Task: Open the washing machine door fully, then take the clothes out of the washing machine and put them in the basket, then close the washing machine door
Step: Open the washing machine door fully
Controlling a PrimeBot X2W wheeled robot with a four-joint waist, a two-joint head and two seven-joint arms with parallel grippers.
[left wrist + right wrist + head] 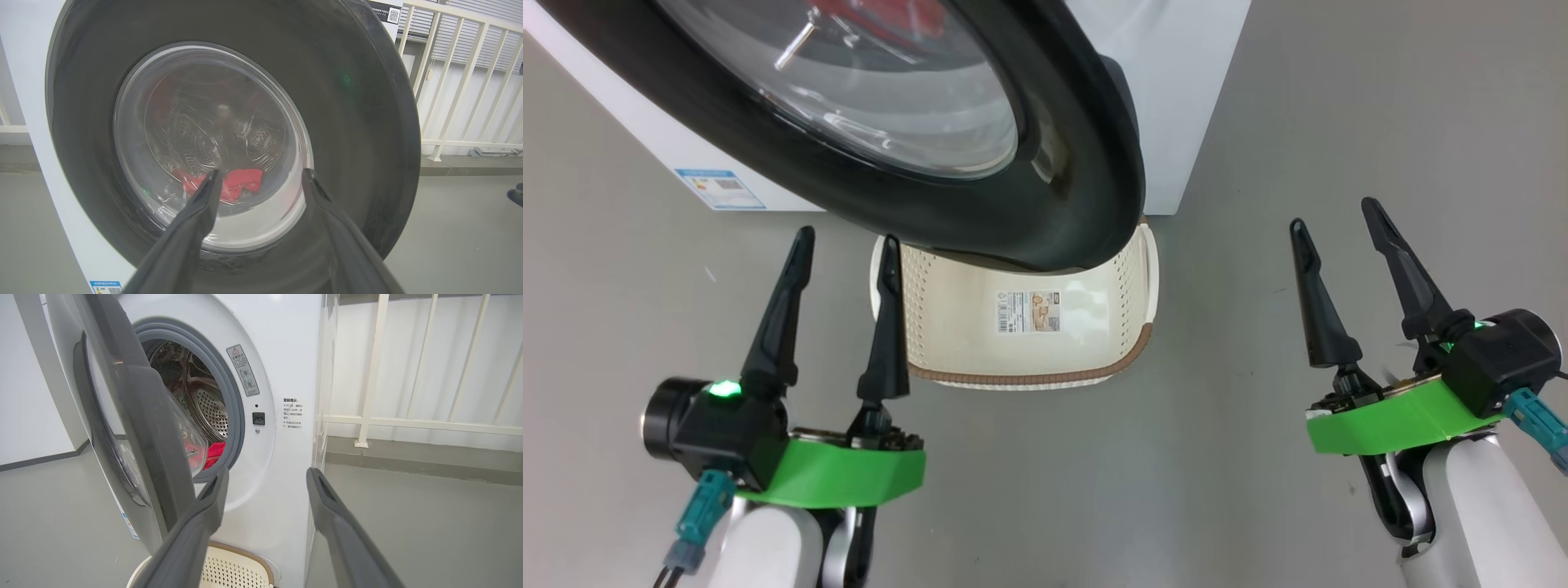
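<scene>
The door [1086,163] stood ajar; left gripper [848,237] and right gripper [1333,212] were spread, empty. The right should hook its edge, swinging wide.

The washing machine door [1086,163], partly swung out at 12 o'clock, overhangs the far half of the basket [1045,377]. Past its edge, at 11 o'clock in the right wrist view, the drum opening [204,408] shows uncovered; the floor [1339,122] at 3 o'clock lies bare.
</scene>
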